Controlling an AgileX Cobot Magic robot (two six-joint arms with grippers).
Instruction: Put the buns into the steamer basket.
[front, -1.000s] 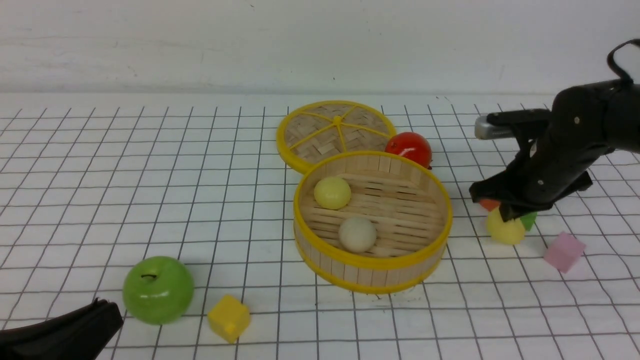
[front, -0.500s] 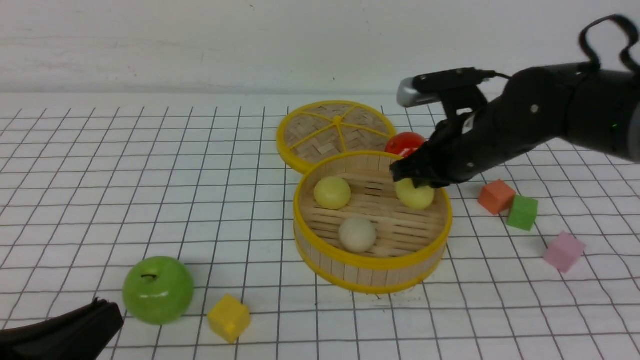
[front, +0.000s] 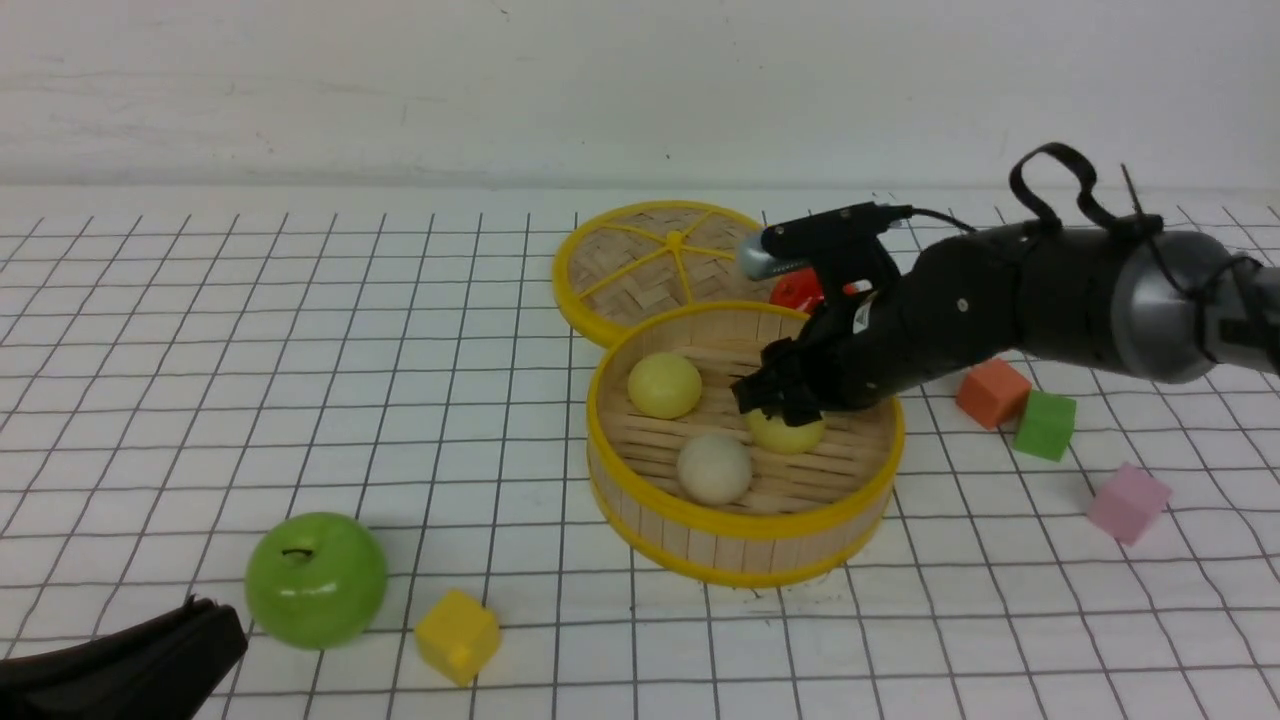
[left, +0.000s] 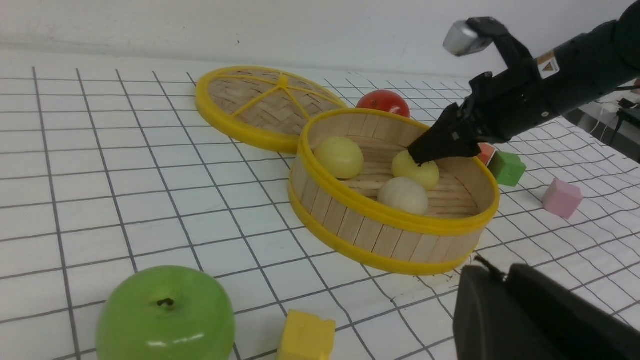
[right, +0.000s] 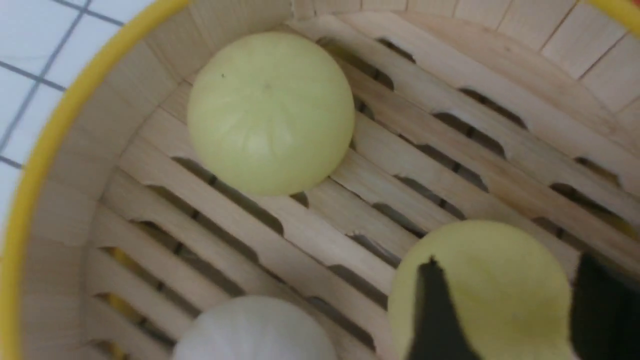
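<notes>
The steamer basket (front: 745, 525) (left: 390, 215) (right: 65, 200) stands mid-table with three buns on its slatted floor. One pale yellow bun (front: 664, 386) (left: 340, 157) (right: 270, 112) lies at the far left, and an off-white bun (front: 714, 468) (left: 404, 195) (right: 255, 330) lies at the front. A second pale yellow bun (front: 790, 432) (left: 417, 171) (right: 495, 290) rests right of centre. My right gripper (front: 775, 400) (right: 507, 260) reaches down into the basket, open, its fingers spread either side of that bun. My left gripper (front: 225, 625) (left: 500, 272) is held well above the table at the near left, shut and holding nothing.
The woven lid (front: 670, 262) lies flat behind the basket with a red tomato (front: 797, 290) beside it. A green apple (front: 316, 580) and a yellow cube (front: 458, 636) sit near my left gripper. Orange (front: 992, 393), green (front: 1045, 425) and pink (front: 1128, 503) cubes sit right of the basket.
My right arm carried the second yellow bun from beside the cubes leftward over the rim and down to the basket floor. Its fingers now stand spread apart. The left arm has not moved.
</notes>
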